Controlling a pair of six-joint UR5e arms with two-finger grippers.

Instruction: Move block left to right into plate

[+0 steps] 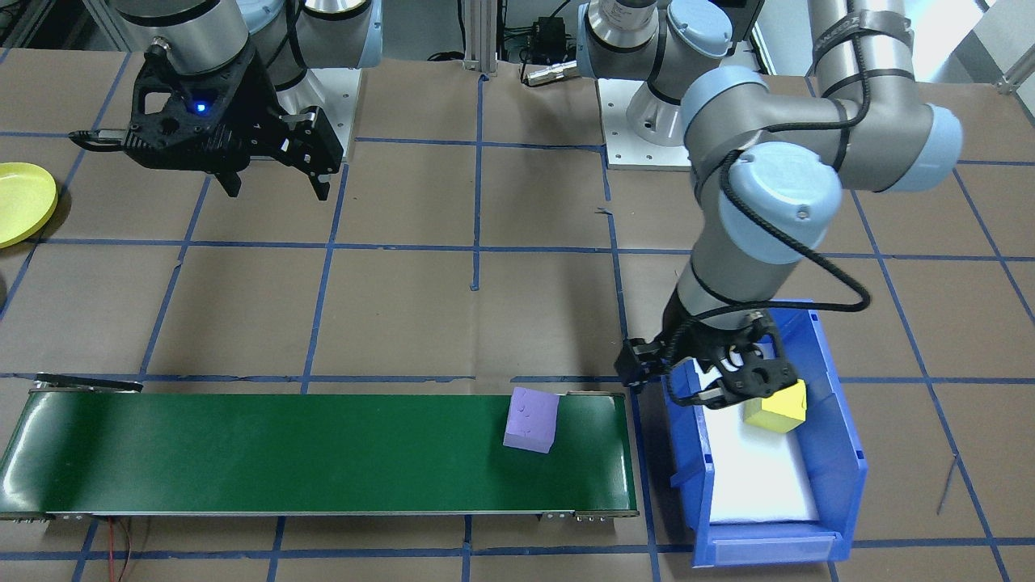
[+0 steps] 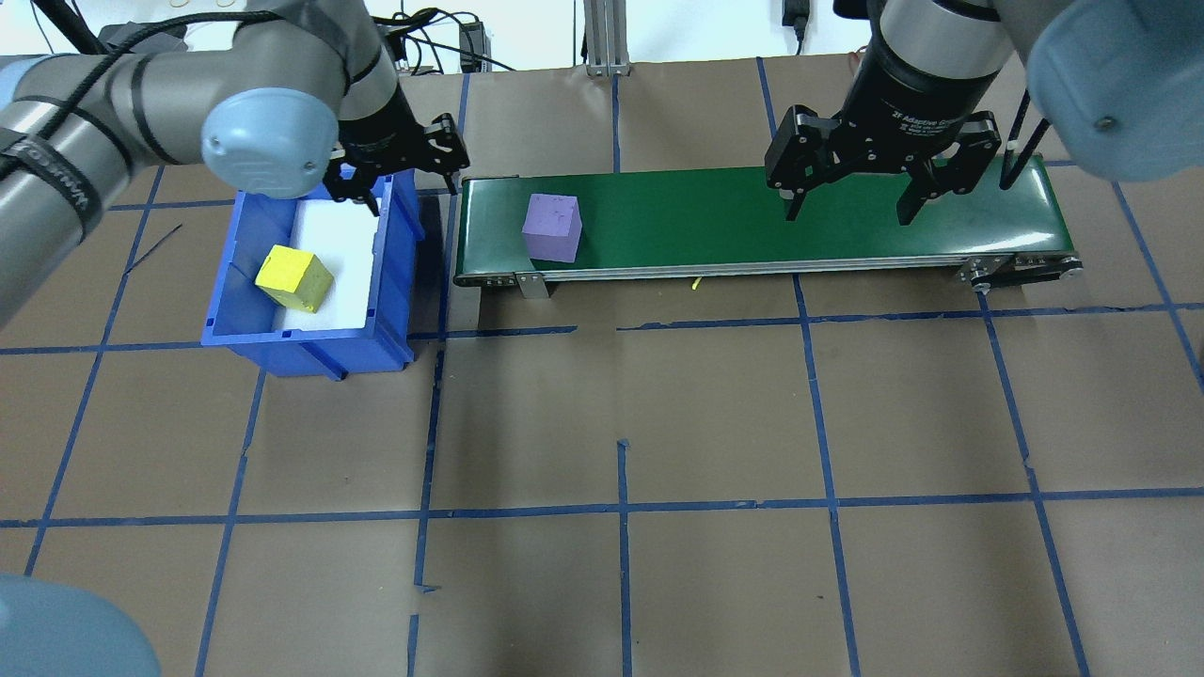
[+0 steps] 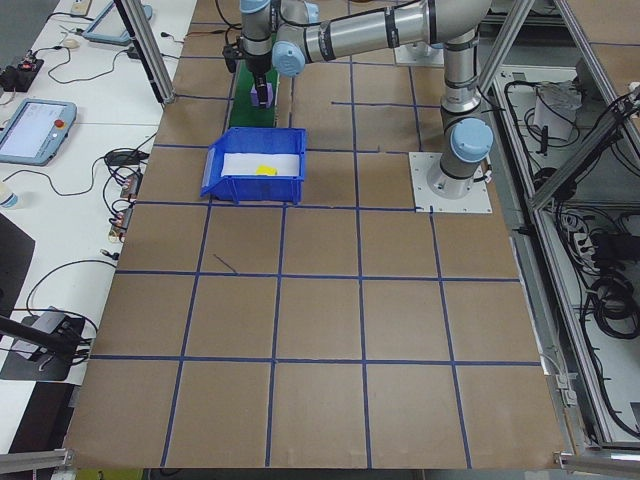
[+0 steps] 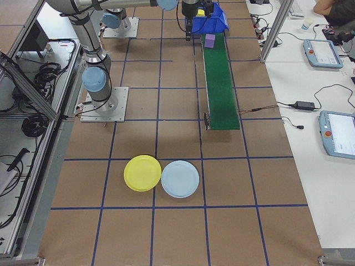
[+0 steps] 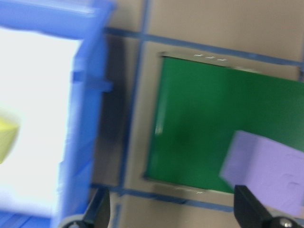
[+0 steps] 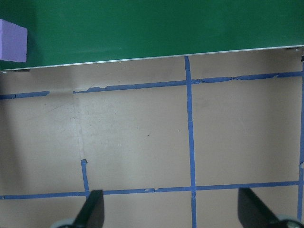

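A purple block (image 1: 531, 419) (image 2: 552, 227) rests on the green conveyor belt (image 1: 283, 453) near its end by the blue bin (image 2: 310, 353). A yellow block (image 1: 776, 406) (image 2: 293, 278) lies inside that bin on white padding. My left gripper (image 1: 703, 380) (image 2: 395, 160) (image 5: 173, 213) hangs open and empty over the bin's corner beside the belt end, and the purple block (image 5: 266, 168) shows at the lower right of its wrist view. My right gripper (image 2: 851, 202) (image 1: 275, 190) (image 6: 172, 213) is open and empty, raised near the belt's other end. The yellow plate (image 4: 142, 173) (image 1: 20, 202) lies far off on my right.
A light blue plate (image 4: 179, 178) touches the yellow one. The table is brown paper with a blue tape grid. The bin's walls stand tall around the yellow block. Tablets and cables lie on side benches beyond the table.
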